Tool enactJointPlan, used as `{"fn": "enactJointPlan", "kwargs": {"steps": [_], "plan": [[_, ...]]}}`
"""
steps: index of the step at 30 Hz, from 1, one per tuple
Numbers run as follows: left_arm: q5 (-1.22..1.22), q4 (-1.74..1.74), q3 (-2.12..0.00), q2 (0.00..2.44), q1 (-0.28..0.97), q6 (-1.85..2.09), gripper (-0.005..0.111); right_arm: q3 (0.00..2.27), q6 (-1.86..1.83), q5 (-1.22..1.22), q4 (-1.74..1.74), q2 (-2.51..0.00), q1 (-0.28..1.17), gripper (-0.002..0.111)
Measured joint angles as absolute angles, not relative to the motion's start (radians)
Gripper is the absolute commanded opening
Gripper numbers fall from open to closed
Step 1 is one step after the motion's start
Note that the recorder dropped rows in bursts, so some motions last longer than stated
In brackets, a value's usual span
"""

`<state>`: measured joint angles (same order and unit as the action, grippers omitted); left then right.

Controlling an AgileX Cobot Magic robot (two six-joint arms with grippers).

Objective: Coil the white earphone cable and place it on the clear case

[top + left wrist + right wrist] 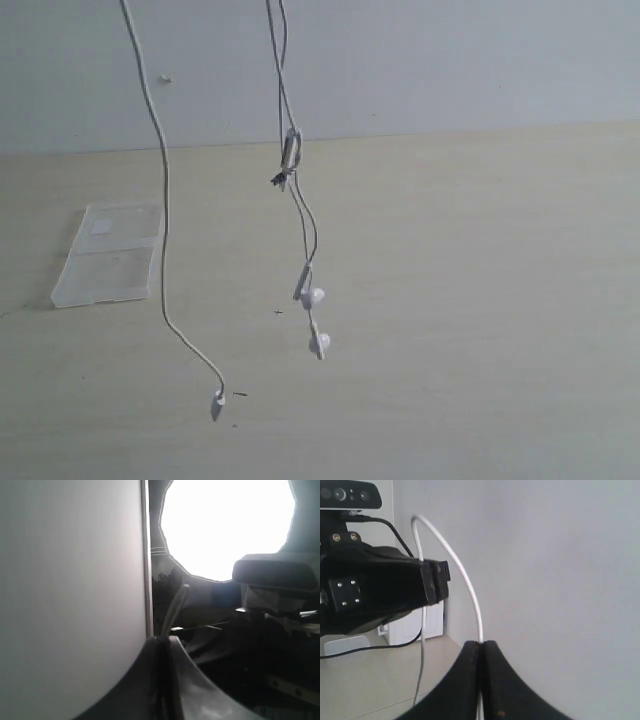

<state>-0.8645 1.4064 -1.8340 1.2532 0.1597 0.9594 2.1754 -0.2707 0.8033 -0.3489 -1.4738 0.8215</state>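
As I look over the table (pixel 480 300), the clear case (pixel 108 255) lies open flat at its left. The white earphone cable (pixel 165 200) hangs in strands above the table, off the case. My left gripper (pixel 162 640) and right gripper (pixel 481 645) are each pinched closed on it, and the earbuds (pixel 314 297) dangle.

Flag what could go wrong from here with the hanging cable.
1. The long thin white earphone cable is only pinched in the shut left gripper and right gripper; it could slip.
2. Its earbuds and plug end dangle uncoiled, and may snag or nudge the flat clear plastic case.
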Motion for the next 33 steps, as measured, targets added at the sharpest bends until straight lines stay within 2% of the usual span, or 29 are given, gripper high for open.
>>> {"fn": "enactJointPlan", "kwargs": {"steps": [4, 11, 13, 24, 27, 33], "plan": [[-0.858, 1.406, -1.834, 1.251, 0.16, 0.959, 0.0, 2.175, -0.264, 0.824, -0.354, -1.487, 0.822, 0.008], [-0.856, 1.406, -1.834, 1.245, 0.16, 0.961, 0.0, 2.175, -0.261, 0.83, -0.363, -1.491, 0.822, 0.042], [-0.852, 1.406, -1.834, 1.245, 0.16, 0.961, 0.0, 2.175, -0.26, 0.837, -0.363, -1.491, 0.822, 0.046], [-0.834, 1.406, -1.834, 1.241, 0.16, 0.961, 0.0, 2.175, -0.258, 0.873, -0.363, -1.49, 0.822, 0.048], [-0.834, 1.406, -1.834, 1.241, 0.16, 0.961, 0.0, 2.175, -0.262, 0.892, -0.363, -1.481, 0.822, 0.065], [-0.808, 1.406, -1.834, 1.241, 0.16, 0.961, 0.0, 2.175, -0.264, 0.9, -0.323, -1.464, 0.822, 0.066]]}}
